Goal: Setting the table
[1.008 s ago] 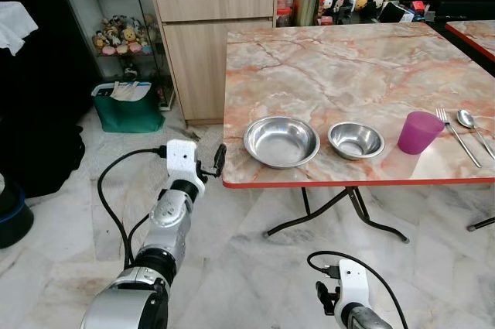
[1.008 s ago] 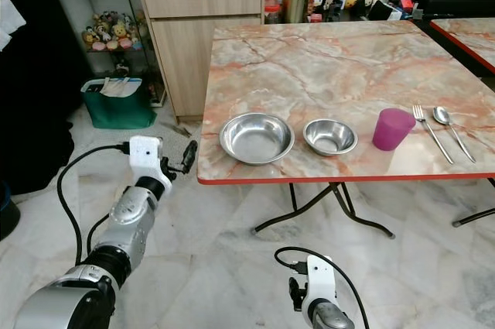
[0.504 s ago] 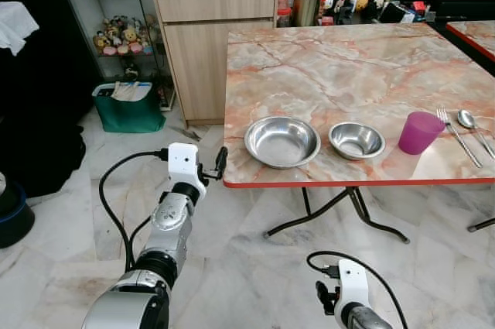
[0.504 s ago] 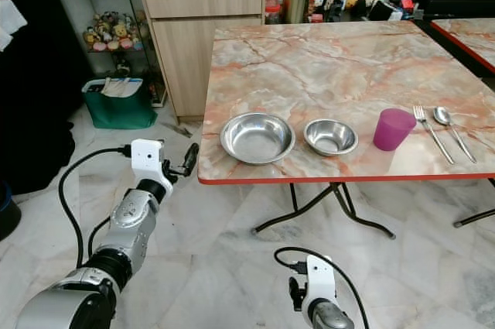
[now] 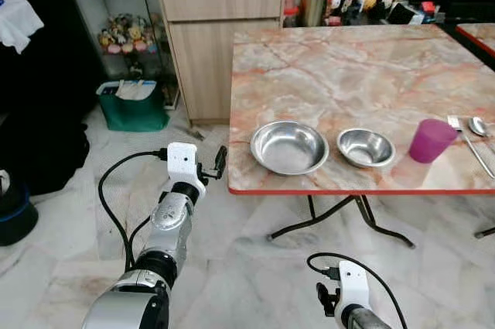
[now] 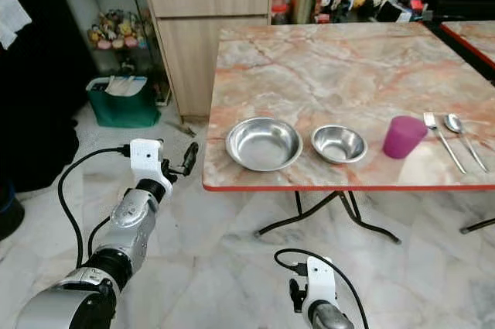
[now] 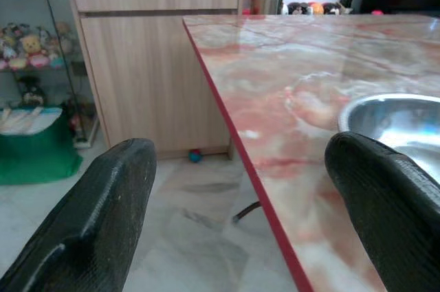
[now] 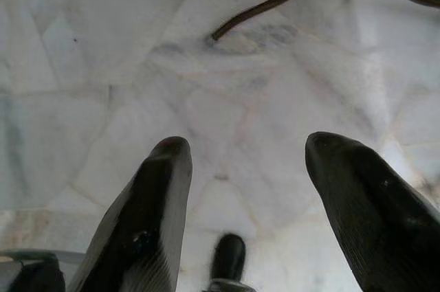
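Right gripper [image 8: 240, 189]: our lowest item, over the marble floor [image 5: 69, 213], fingers spread, empty. Left gripper [image 7: 240, 189]: raised beside the desk [image 5: 348, 58] near its front-left corner, spread wide, empty. Along the desk's front edge, our left to right: large steel bowl [image 5: 289, 147], small steel bowl [image 5: 366, 148], purple cup [image 5: 431, 140] upright, fork [image 6: 442, 139] and spoon [image 6: 464, 134], long axes running front to back, heads away from us. Beyond: wooden cabinet [image 5: 220, 35].

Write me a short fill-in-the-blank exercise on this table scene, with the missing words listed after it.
1. The cup is coloured ____.
2. The large bowl and the small bowl are made of ____.
3. The fork lies beside a ____.
4. The left claw, fingers apart, sits by the ____ corner of the table.

Missing words: purple; metal; spoon; near-left
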`<state>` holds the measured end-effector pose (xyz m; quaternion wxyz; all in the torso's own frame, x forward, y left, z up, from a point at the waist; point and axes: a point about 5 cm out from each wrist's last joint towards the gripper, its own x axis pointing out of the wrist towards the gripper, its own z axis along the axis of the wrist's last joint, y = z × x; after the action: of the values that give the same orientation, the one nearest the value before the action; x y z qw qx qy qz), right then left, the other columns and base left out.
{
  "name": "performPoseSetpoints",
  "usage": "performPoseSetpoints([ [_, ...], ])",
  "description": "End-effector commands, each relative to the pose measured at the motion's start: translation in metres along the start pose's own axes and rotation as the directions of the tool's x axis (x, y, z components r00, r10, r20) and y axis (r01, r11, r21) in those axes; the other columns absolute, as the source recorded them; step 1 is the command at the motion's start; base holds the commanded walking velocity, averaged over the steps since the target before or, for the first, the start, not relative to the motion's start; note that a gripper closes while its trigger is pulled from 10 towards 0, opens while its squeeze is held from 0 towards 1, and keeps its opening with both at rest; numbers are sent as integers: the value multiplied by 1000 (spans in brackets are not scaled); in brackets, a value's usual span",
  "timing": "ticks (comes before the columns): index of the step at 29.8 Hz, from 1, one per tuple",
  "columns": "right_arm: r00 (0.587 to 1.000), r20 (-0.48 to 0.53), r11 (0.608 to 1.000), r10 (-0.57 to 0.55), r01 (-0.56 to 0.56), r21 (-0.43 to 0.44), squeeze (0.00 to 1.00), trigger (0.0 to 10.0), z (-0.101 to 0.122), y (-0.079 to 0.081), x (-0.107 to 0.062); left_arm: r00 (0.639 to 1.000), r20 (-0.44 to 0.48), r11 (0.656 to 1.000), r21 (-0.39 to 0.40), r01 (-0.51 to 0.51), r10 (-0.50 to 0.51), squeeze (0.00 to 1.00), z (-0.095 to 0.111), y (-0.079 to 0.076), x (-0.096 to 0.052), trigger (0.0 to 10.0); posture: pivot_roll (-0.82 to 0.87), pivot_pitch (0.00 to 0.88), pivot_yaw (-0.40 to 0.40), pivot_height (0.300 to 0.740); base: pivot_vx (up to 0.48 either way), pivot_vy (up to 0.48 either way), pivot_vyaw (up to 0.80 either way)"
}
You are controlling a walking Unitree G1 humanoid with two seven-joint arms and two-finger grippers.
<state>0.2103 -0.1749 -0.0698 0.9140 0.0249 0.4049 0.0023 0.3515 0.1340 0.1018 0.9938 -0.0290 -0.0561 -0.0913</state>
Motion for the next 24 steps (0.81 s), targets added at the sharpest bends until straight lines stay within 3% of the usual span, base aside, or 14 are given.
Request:
performPoseSetpoints([
  [1, 1000, -8, 1000, -18, 18, 8, 0, 10000, -3, -5, -1, 1000, 18, 1000, -16, 16, -16, 0, 4, -6, 3, 10000, 66, 25, 6, 715, 341, 0, 0],
  [17, 1000, -9, 1000, -7, 7, -1, 0, 10000, -3, -2, -1, 999, 50, 999, -51, -3, 6, 0, 11, -1, 5, 10000, 73, 32, 6, 715, 341, 0, 0],
  [24, 1000, -12, 1000, -1, 1, -7, 0, 10000, -4, 0, -1, 998, 52, 975, -222, -30, 43, 0, 17, 9, 10, 10000, 76, 37, 10, 715, 0, 0, 0],
])
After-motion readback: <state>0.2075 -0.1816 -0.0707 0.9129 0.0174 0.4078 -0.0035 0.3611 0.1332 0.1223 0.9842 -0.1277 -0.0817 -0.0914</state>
